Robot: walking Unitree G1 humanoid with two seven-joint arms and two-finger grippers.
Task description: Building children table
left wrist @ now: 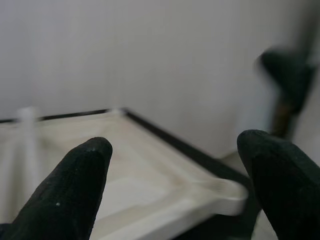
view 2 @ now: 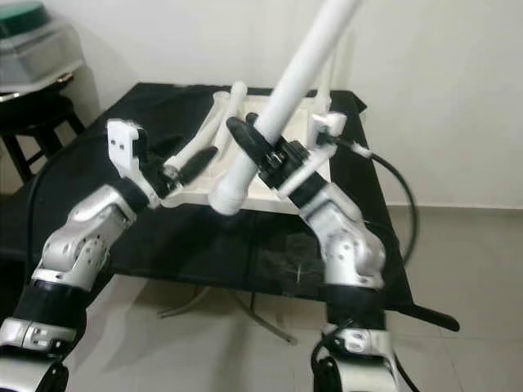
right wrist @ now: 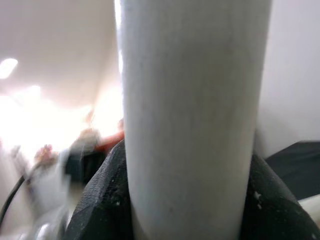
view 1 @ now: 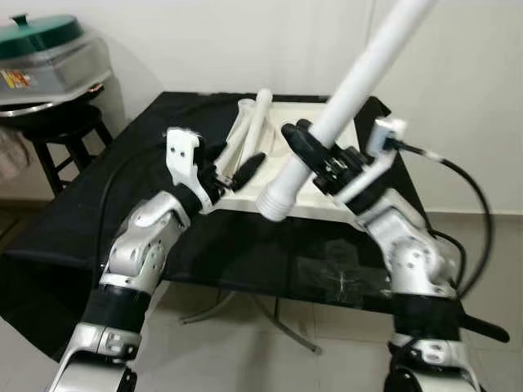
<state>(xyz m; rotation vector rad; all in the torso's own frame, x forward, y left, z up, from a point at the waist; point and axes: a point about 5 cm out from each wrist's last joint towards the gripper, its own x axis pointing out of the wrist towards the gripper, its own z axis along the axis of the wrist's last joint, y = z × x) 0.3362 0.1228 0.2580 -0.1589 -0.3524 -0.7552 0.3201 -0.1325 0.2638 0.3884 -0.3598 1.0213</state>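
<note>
My right hand (view 1: 315, 155) is clamped around a white table leg (view 1: 343, 98), both black fingers pressed to its sides; the right wrist view confirms the leg (right wrist: 192, 115) wedged tight between them. The leg is held in the air, tilted, its ribbed lower end (view 1: 276, 202) pointing down toward me and its upper end running up out of frame.

My left hand (view 1: 245, 170) hovers at the near left edge of the white tabletop (view 1: 327, 200), fingers (left wrist: 75, 185) spread apart, nothing between them.

The tabletop lies upside down on a black desk (view 1: 98, 196), raised rim showing. A second white leg (view 1: 255, 122) lies slanted across its left part.

Behind and to the left, a black stool (view 1: 61, 135) carries a container with a green lid (view 1: 39, 34). White wall behind, pale tiled floor (view 1: 245, 351) below.
</note>
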